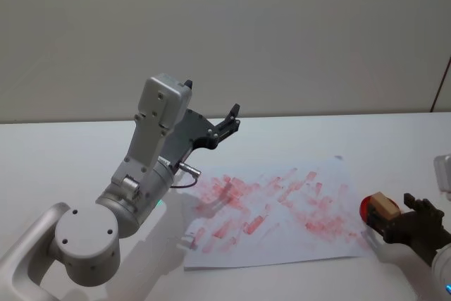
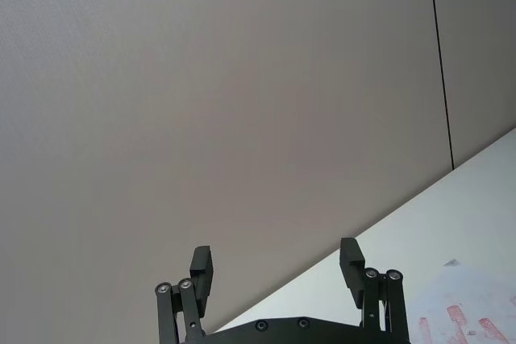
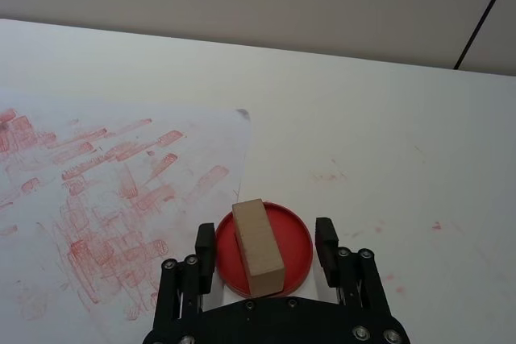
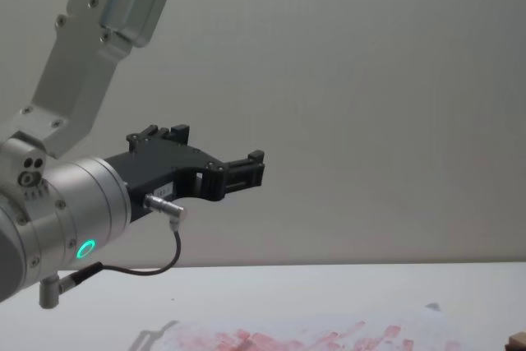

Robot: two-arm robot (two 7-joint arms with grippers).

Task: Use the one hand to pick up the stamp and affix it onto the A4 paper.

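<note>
The stamp [image 3: 258, 246], a small light-brown wooden block, stands on a round red ink pad [image 3: 298, 239] just off the A4 paper's near right corner. My right gripper [image 3: 265, 243] is open, one finger on each side of the stamp with gaps to it. In the head view the stamp [image 1: 385, 206] and right gripper [image 1: 392, 218] sit at the lower right. The A4 paper [image 1: 282, 209] lies flat in mid-table, covered in smudgy red prints. My left gripper [image 1: 229, 121] hangs open in the air well above the table, holding nothing; the left wrist view shows it [image 2: 275, 259] pointed at the wall.
The bulky left arm [image 1: 141, 181] rises over the paper's left edge. The white table [image 3: 387, 102] stretches bare beyond the pad, with faint red smudges [image 3: 326, 175] on it. A plain wall [image 1: 282, 33] stands behind the table.
</note>
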